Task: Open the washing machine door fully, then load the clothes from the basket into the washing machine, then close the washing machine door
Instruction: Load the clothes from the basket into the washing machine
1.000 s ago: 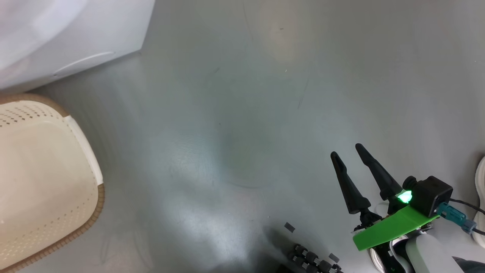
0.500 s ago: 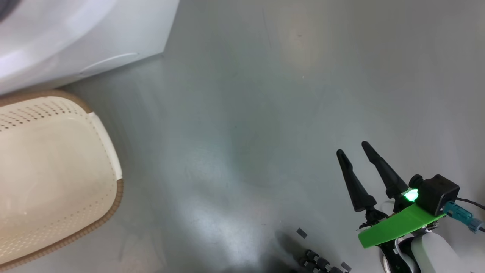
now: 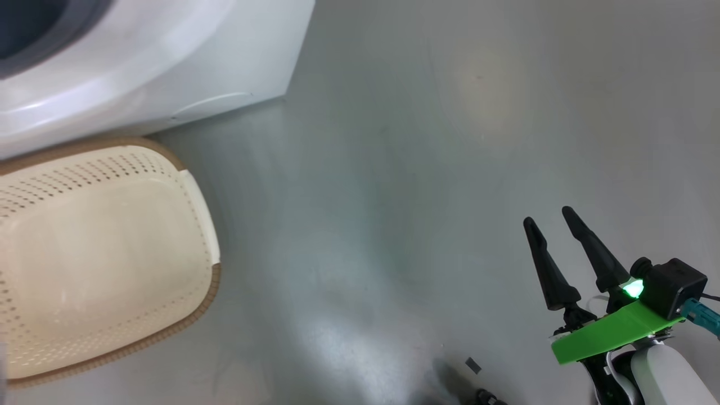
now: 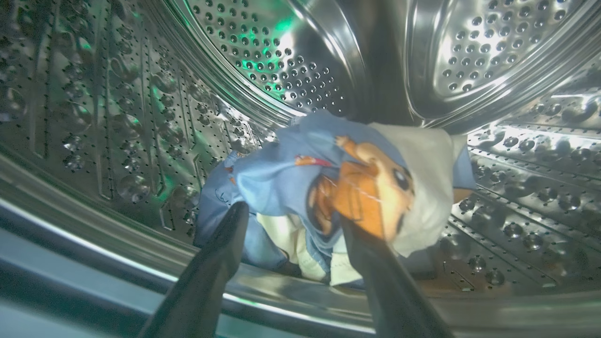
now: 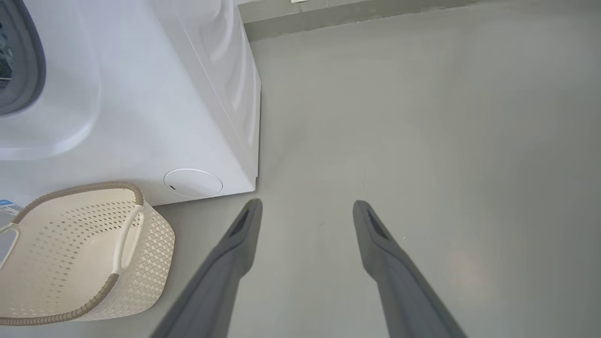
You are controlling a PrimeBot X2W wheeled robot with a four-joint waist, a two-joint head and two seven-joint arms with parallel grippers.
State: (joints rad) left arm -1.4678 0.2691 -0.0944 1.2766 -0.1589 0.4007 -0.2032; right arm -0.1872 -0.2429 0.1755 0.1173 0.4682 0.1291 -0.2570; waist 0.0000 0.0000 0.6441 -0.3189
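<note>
Head view panned over the last second: washer and basket displaced rightward in frame, gasket brought in at upper left. To be read as camera motion, not as motion of the things. Right gripper unchanged above the floor: fingers parted, holding nothing, well clear of basket and washer.

Left gripper reaching into the drum, fingers spread wide, clamping nothing. Both fingertips overlapping the clothes; contact or mere overlap not determinable.

Clothes lodged low in the drum, just beyond the fingertips, resting on the perforated wall near the front lip. Bunched in one soft heap: light blue fabric, orange-brown bear print uppermost, cream-white cloth wrapped over one side and tucked beneath. Nothing seen hanging over the lip.

Basket standing on the floor just beside the washer front, no clothes seen in its visible part. Judged: loading step done or nearly so. Next, by the task: withdraw the left gripper from the drum, then close the door. Before closing, check for fabric trailing onto the gasket; otherwise, risk of a pinched garment.
</note>
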